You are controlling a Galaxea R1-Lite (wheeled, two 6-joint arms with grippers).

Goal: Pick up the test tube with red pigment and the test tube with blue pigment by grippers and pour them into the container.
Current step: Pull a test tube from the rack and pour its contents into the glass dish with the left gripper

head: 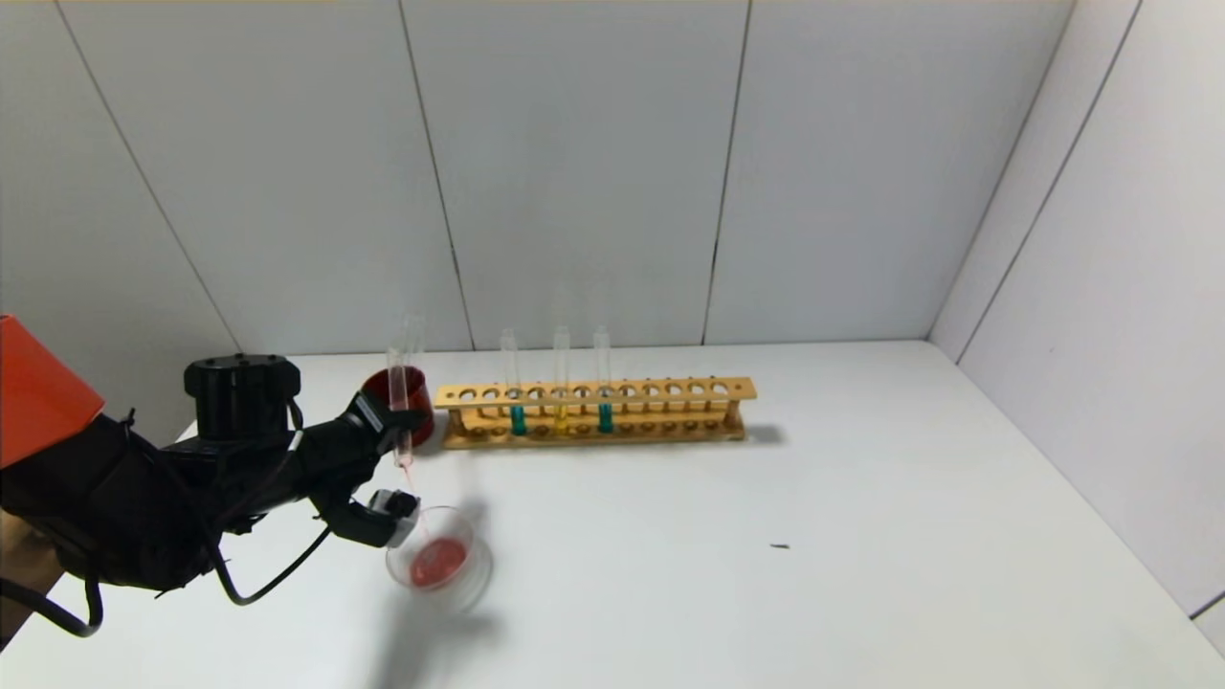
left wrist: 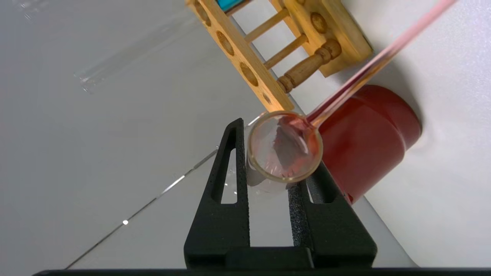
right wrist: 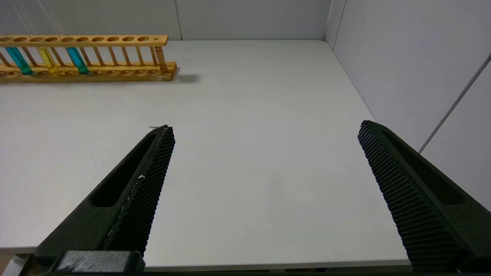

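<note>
My left gripper (head: 388, 426) is shut on the test tube with red pigment (head: 398, 383) and holds it mouth down. A thin red stream (head: 409, 478) runs from its mouth into the container (head: 476, 536), a clear glass dish with a red pool in it. In the left wrist view the fingers (left wrist: 230, 180) clamp the tube's body, its open mouth (left wrist: 284, 145) toward the camera. Two tubes with blue pigment (head: 518, 418) (head: 605, 416) stand in the wooden rack (head: 670, 390). My right gripper (right wrist: 265, 126) is open and empty over bare table, out of the head view.
A dark red cup (head: 416, 388) stands behind the held tube, left of the rack; it also shows in the left wrist view (left wrist: 368, 145). A yellow tube (head: 561, 413) stands between the blue ones. A small dark speck (head: 780, 546) lies on the white table.
</note>
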